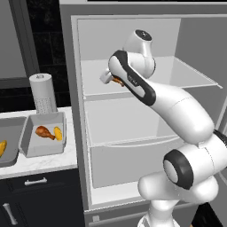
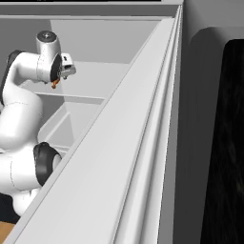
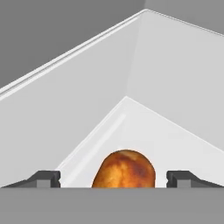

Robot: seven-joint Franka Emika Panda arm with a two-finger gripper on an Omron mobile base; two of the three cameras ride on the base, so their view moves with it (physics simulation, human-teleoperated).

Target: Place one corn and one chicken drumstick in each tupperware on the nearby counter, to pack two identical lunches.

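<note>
While reaching into the open fridge (image 1: 133,119), gripper (image 3: 113,178) sits on the upper shelf (image 1: 186,73) with jaws spread wide around a chicken drumstick (image 3: 124,169), not pinching it. Looks glossy reddish-brown, mottled orange, rounded fat end up between the tips. Over on the counter (image 1: 44,162): tupperware (image 1: 44,133) with another drumstick (image 1: 43,131) and corn (image 1: 58,132).

Base views flank arm (image 1: 177,111), facing fridge shelves (image 1: 195,75); hand view close.
</note>
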